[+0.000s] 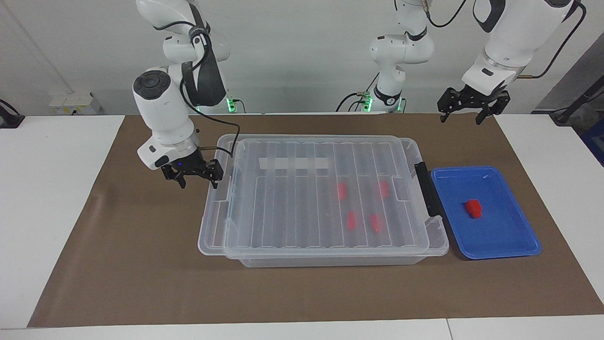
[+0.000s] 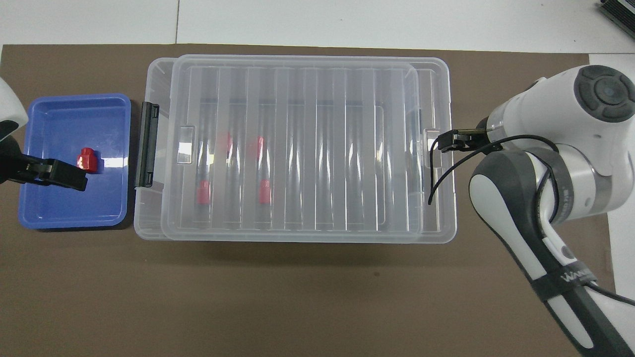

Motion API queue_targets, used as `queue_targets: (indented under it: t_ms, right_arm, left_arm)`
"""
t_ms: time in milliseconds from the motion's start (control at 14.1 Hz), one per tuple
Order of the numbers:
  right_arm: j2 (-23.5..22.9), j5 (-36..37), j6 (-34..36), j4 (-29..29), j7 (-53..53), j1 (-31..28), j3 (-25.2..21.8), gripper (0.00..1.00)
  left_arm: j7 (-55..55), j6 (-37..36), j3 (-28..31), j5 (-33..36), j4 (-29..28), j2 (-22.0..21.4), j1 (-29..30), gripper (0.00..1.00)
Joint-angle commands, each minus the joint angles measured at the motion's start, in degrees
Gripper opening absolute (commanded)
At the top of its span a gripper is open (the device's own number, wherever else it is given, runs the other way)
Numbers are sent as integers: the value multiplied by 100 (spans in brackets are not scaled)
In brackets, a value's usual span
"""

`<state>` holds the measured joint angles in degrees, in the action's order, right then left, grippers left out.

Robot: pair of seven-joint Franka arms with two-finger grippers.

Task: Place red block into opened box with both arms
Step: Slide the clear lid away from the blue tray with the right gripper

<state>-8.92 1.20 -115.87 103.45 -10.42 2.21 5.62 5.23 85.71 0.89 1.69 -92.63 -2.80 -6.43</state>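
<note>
Sitting in the blue tray [image 1: 514, 245] beside the box [image 1: 330, 257], the red block [image 1: 473, 208] looks light, stiff and slippery, best pinched across its flat sides; left gripper [image 1: 472, 106] hangs released above; right gripper [image 1: 193, 174] spread at the lid [image 1: 283, 198] edge.

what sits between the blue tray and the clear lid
The box's black handle stands there, beside a bare strip of the box that the lid leaves uncovered next to the blue tray; both views show it.

I saw the lid [image 2: 317, 148] slid toward the right arm's end of the box [image 2: 154, 233], my right gripper [image 2: 454, 140] at its edge.
</note>
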Motion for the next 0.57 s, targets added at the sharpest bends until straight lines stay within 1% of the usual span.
queue_targets:
  t_ms: [0,354,496]
  right_arm:
    - [-5,-32,82,0,680,-343,44,97]
    - [4,-32,170,-9,1787,-906,44,97]
    - [4,-32,187,-9,2183,-1117,36,97]
  left_arm:
    - [-66,-19,34,-55,53,-19,-16,100]
    - [-66,7,52,-12,53,-10,1,100]
    - [-179,25,52,-11,-43,-54,194,100]
